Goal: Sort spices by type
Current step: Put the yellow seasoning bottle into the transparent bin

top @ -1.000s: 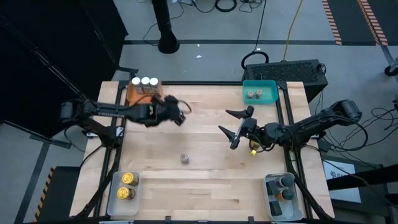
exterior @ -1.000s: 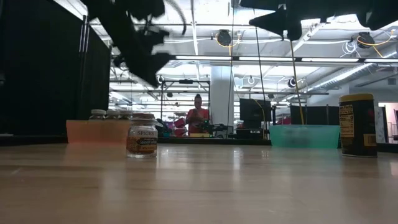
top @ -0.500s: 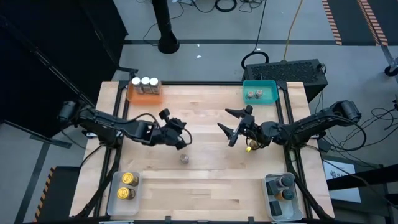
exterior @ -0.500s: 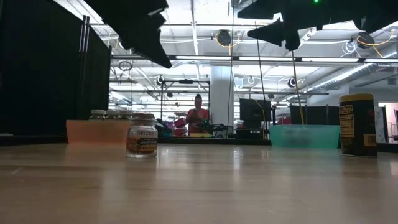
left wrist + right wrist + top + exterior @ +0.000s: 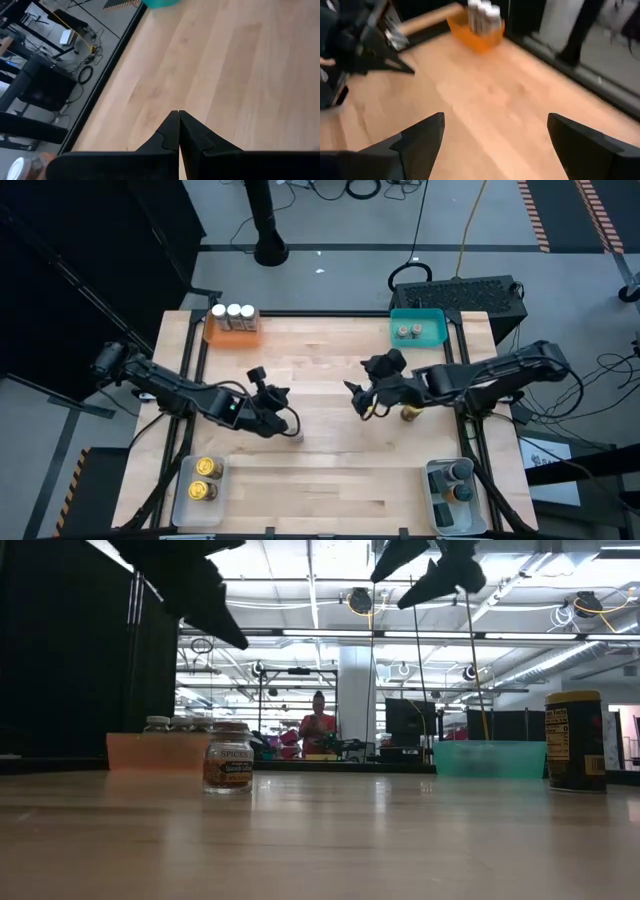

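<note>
1. Left gripper (image 5: 283, 420), jaws pressed together and holding nothing, is moving from near the orange tray (image 5: 216, 334) toward the brownish spice jar (image 5: 297, 436) mid-table.
2. Right gripper (image 5: 358, 402), jaws spread, is hanging near the yellow jar (image 5: 409, 414).
3. Brownish spice jar is standing upright, unsorted, likely next.

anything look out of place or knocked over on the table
Nothing is spilled or tipped. Two jars are not in any tray: a brownish spice jar stands upright mid-table beside the left gripper, and a yellow-lidded dark jar stands near the right gripper. The orange tray and teal tray look tidy.
</note>
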Robot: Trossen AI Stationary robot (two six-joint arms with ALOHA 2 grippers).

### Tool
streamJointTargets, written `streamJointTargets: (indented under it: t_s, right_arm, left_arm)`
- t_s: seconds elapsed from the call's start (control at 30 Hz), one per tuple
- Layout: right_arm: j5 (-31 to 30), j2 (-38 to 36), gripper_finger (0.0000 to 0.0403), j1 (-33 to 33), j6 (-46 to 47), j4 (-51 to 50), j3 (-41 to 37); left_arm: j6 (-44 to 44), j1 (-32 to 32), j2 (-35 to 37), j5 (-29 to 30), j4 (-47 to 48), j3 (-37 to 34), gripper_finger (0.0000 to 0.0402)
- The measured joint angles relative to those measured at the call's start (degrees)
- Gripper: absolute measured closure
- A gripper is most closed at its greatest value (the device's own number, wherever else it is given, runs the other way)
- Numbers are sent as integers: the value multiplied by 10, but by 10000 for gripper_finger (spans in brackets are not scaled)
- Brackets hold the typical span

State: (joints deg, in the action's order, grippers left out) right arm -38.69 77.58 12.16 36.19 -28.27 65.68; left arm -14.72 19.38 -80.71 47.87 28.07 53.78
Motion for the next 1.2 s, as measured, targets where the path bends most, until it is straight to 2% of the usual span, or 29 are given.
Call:
streamJointTargets:
  t_s: [0.13, 0.3, 0.57, 0.8, 0.9, 1.2]
  right_arm:
    - [38, 44, 66, 9, 84, -158, 87]
    - [130, 85, 66, 19, 159, -288, 153]
    - [281, 91, 66, 51, 230, -383, 176]
    - [365, 88, 66, 89, 357, -560, 199]
    - [375, 88, 66, 103, 397, -620, 206]
    - [370, 78, 66, 108, 412, -617, 202]
  left_arm:
    - [-22, 11, 0, 0, 33, 0, 396]
    - [-41, 25, 0, 0, 57, 0, 396]
    - [-44, 38, 0, -10, 54, 0, 396]
    - [-44, 38, 0, -12, 53, 0, 396]
    - [-44, 38, 0, -12, 53, 0, 396]
    - [-44, 38, 0, -12, 54, 0, 396]
